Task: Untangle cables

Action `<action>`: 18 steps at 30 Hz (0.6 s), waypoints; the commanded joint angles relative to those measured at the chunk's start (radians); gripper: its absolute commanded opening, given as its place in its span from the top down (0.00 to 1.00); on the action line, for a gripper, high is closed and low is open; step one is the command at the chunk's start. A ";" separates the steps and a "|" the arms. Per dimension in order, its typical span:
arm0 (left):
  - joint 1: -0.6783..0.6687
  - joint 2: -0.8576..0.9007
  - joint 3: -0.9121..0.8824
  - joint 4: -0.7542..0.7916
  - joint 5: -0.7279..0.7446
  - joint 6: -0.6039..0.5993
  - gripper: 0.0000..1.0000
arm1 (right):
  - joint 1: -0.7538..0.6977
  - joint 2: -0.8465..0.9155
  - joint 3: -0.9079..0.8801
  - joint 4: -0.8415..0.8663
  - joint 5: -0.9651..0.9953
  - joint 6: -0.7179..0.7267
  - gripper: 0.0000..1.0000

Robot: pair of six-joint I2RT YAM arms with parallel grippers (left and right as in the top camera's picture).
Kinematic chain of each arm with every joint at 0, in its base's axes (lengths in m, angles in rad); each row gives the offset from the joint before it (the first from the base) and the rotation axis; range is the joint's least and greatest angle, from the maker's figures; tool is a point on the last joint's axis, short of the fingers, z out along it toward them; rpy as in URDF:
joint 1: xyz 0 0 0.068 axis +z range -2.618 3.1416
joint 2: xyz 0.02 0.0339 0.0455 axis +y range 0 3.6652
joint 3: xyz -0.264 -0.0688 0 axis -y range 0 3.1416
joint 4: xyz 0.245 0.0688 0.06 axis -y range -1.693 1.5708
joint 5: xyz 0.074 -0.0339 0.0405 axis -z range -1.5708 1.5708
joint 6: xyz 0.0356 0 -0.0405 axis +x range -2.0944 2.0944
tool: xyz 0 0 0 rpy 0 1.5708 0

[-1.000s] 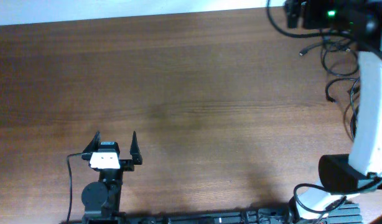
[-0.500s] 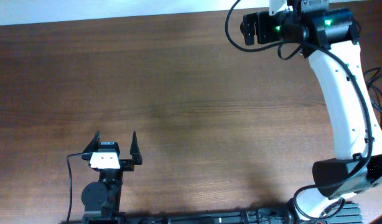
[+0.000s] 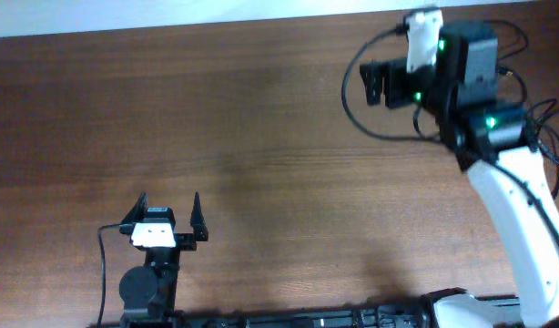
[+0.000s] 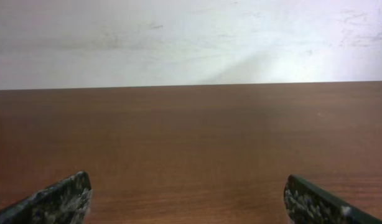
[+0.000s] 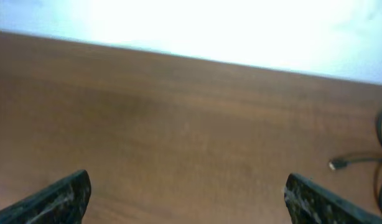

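Overhead, we see the left claw (image 3: 168, 200) low near the table's (image 3: 261, 137) front edge, jaws spread wide and empty. Our right claw (image 3: 372, 82) hangs over the far right of the table, also wide open with nothing in it. From the right wrist we see the cables (image 5: 338, 163) lying on the table off to that claw's right, one small plug end pointing left.

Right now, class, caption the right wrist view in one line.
Open right gripper over the wooden table; a thin black cable and plug lie far right.
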 commanded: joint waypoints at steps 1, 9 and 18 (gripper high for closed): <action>0.005 -0.008 -0.003 -0.005 -0.006 0.019 0.01 | 0.003 -0.124 -0.169 0.090 0.010 0.000 0.01; 0.005 -0.008 -0.003 -0.005 -0.006 0.019 0.01 | -0.051 -0.370 -0.505 0.293 0.009 0.000 0.01; 0.005 -0.008 -0.003 -0.005 -0.006 0.019 0.01 | -0.104 -0.640 -0.910 0.656 0.009 0.000 0.01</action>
